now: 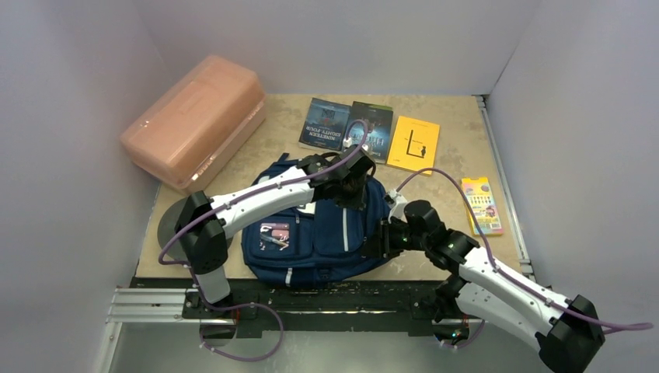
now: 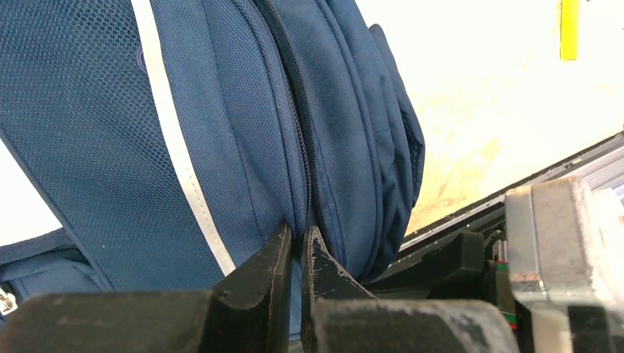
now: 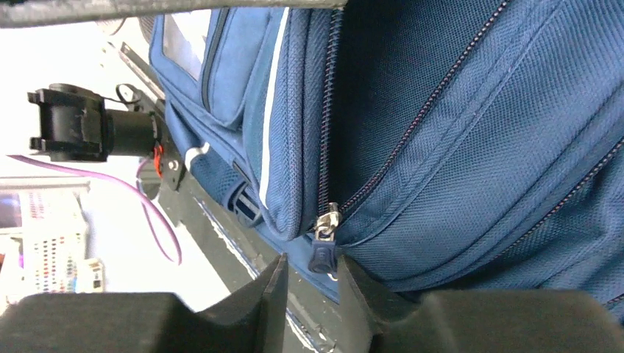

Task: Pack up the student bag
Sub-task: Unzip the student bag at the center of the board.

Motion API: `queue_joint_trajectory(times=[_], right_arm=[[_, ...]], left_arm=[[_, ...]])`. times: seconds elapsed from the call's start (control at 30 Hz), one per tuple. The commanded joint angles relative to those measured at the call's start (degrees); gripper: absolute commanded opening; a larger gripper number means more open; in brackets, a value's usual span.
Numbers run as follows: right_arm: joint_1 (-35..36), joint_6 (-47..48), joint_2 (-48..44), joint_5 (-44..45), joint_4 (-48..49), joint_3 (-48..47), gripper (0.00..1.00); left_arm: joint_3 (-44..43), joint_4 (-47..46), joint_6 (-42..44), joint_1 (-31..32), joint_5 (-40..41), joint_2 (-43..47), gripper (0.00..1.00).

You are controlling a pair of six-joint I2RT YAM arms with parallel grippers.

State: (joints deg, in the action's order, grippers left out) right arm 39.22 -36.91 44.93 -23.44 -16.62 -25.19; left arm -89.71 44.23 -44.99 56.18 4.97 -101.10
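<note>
While flat, bag [image 1: 326,241] at right pincer [image 3: 310,266].

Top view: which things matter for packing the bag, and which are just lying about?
Job: student bag; its zipper pull, between the fingers of the right gripper; left gripper at the bag. Likely cargo: three books, colourful pack.
Lying about: salmon-pink box, dark disc.

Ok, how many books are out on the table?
3, in a row beyond the backpack: blue book left, dark book middle, yellow book right. Others may be hidden inside.
</note>
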Motion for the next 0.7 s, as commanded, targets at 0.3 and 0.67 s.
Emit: queue_joint_trajectory(times=[0.3,0.67], right_arm=[[10.05,-16.06,-4.17,13.06,5.65,3.92,0.0],[15.41,-13.59,-10.25,32.81,-8.76,-4.09,0.25]], left_arm=[[-3.39,-4.95,-1.82,-1.72,1.57,3.57,0.0],[-2.92,-5.88,-3.95,-2.3,0.6,4.55,0.0]])
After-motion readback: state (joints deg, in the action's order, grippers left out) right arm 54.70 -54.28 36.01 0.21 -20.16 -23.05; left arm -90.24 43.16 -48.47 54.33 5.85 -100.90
